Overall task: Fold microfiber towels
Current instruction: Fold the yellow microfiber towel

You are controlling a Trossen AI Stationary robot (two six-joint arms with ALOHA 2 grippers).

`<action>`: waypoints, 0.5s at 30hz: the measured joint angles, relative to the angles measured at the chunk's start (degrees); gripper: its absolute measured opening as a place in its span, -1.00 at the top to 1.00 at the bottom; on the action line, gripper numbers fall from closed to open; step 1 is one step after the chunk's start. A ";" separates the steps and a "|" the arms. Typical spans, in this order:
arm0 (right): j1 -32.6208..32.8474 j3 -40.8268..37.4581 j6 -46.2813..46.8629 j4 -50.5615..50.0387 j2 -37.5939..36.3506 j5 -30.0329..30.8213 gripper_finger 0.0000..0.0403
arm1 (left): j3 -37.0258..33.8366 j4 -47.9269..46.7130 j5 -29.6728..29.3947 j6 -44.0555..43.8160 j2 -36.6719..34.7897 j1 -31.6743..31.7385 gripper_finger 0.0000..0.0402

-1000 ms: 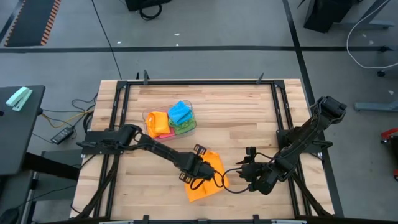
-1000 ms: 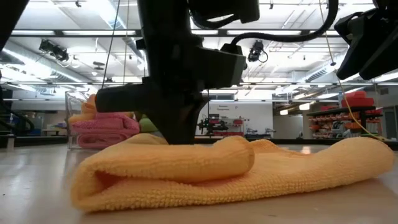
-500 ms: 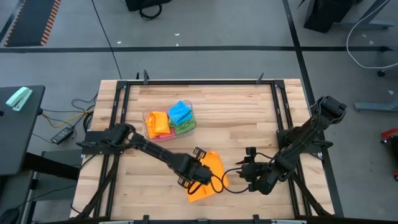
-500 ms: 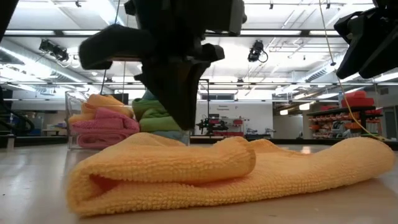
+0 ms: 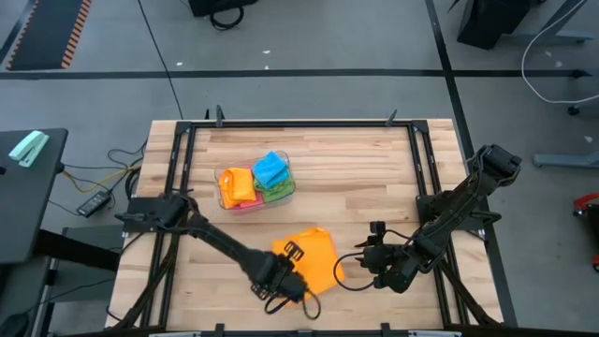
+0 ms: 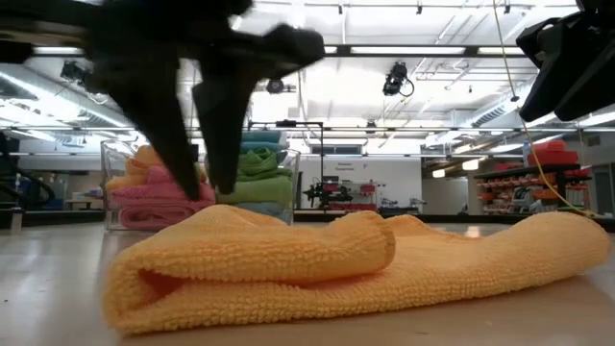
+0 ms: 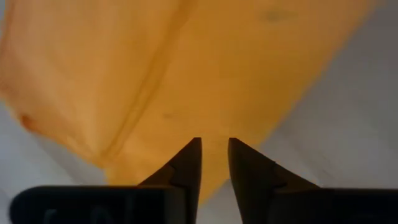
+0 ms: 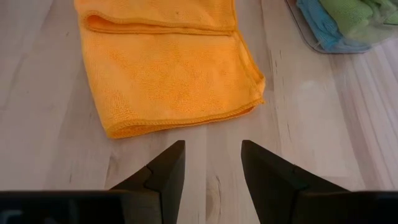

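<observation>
The left gripper [image 5: 284, 281] sits low in the centre of the high view, at the lower-left edge of the orange towel [image 5: 311, 259]. In its own wrist view its fingers [image 7: 186, 167] stand a narrow slit apart with nothing between them, their tips over the towel's near edge. The right gripper [image 5: 372, 259], right of centre in the high view, waits just beside the towel's right edge, fingers [image 8: 163, 172] moderately apart and empty over bare surface [image 8: 50, 124]. The orange towel lies doubled over, one layer lapped onto the other, with a rounded fold at the left of the low view [image 6: 288, 259]. I judge one fold is laid and the left gripper has let go. Next comes a second fold, calling for a fresh pinch on an edge. The clear tub [image 5: 255, 184], upper centre-left, holds folded towels [image 5: 271, 170] in orange, pink, green and blue.
</observation>
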 joint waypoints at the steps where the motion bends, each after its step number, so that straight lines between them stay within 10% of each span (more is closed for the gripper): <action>1: 0.00 0.00 0.00 0.06 0.00 0.00 0.18 | 0.00 -0.03 -0.03 0.76 0.00 -0.80 0.54; 15: 0.00 0.00 0.00 0.18 0.00 0.00 0.18 | -0.73 0.79 -9.13 13.92 0.64 -5.69 -0.12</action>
